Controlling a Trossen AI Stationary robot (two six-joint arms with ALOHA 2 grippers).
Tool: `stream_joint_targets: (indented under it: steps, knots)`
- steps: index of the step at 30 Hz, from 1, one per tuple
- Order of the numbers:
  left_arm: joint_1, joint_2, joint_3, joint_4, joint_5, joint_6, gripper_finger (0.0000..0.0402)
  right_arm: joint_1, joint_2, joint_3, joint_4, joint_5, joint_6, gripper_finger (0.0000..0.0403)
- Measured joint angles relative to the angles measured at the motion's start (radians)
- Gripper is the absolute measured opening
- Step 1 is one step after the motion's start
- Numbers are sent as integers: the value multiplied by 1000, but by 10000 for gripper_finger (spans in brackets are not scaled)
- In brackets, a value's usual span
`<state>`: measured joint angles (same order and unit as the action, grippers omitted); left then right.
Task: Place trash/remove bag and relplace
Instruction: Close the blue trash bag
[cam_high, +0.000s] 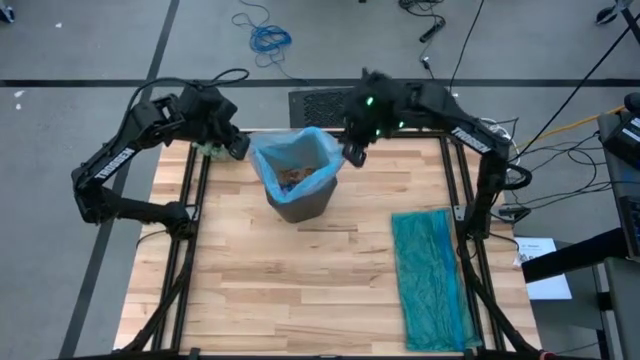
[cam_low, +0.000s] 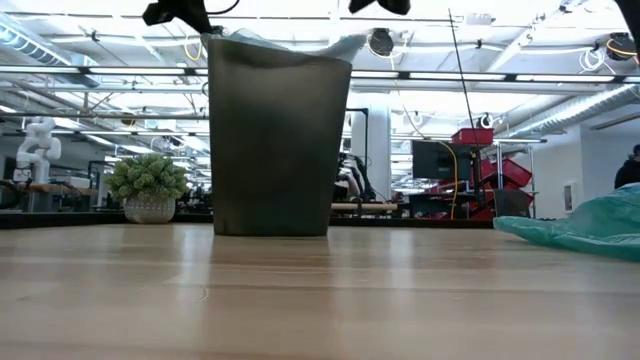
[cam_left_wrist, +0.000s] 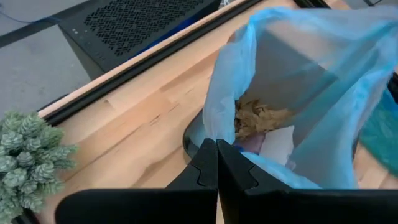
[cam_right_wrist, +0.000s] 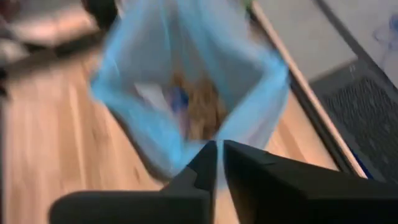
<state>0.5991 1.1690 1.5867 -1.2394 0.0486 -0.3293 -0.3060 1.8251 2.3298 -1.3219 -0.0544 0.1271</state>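
Left gripper (cam_high: 238, 146) pinches the light blue bag (cam_high: 296, 160) at its rim. Right gripper (cam_high: 354, 152), at the opposite rim, shows a sliver of gap; whether it grips, I can't tell. Trash (cam_left_wrist: 261, 118) sits inside.

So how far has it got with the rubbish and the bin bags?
Done: brown crumpled trash already lies inside the thin light-blue plastic bag lining the dark grey bin. In hand: the left hand pinches the liner's rim; the right hand is at the opposite rim. Left: lifting it out and fitting the darker teal bag lying on the table.
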Motion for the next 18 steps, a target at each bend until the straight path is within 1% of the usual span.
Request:
stream_joint_targets:
  steps: [2, 4, 6, 9, 11, 13, 15, 18]
  knots:
    - [0, 0, 22, 0, -1, 24, 0, -29, 0, 28, 44, -41, 29, 50]
    - [0, 0, 56, 4, -3, 58, 0, -59, -6, 23, 102, -83, 51, 83]
    - [0, -2, 86, 15, -17, 92, 0, -93, -1, 22, 122, -132, 46, 120]
    - [0, -2, 128, 29, -24, 109, 0, -152, 36, 23, 160, -218, 16, 170]
    - [0, -2, 147, 29, -27, 109, 0, -193, 80, 22, 184, -308, -10, 196]
    - [1, -2, 158, 30, -27, 110, 0, -225, 129, 21, 218, -393, -50, 211]
    - [0, -2, 158, 28, -27, 113, 0, -249, 170, 21, 248, -456, -107, 217]
    - [0, -1, 158, 27, -21, 137, 0, -273, 228, 21, 284, -479, -175, 211]
